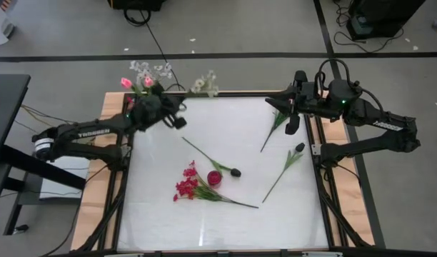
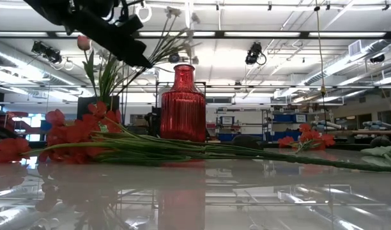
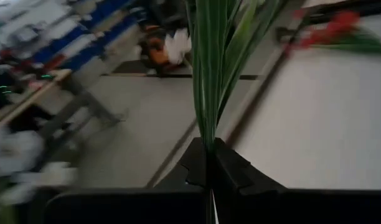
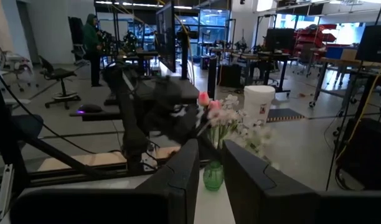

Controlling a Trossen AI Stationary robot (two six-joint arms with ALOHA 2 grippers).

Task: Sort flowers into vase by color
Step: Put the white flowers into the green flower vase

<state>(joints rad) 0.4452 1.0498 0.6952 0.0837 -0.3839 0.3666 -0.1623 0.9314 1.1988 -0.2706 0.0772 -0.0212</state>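
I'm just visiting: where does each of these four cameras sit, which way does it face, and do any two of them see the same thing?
High view: above the table, facing straight down; both arms show.
Low view: at tabletop height, facing level across to the red vase; part of a dark arm shows at top left.
Left wrist view: on the left arm, facing past the left tool, shut on green stems.
Right wrist view: on the right arm, past the right tool to a green vase.
Shared: high and low views both show the red flowers.
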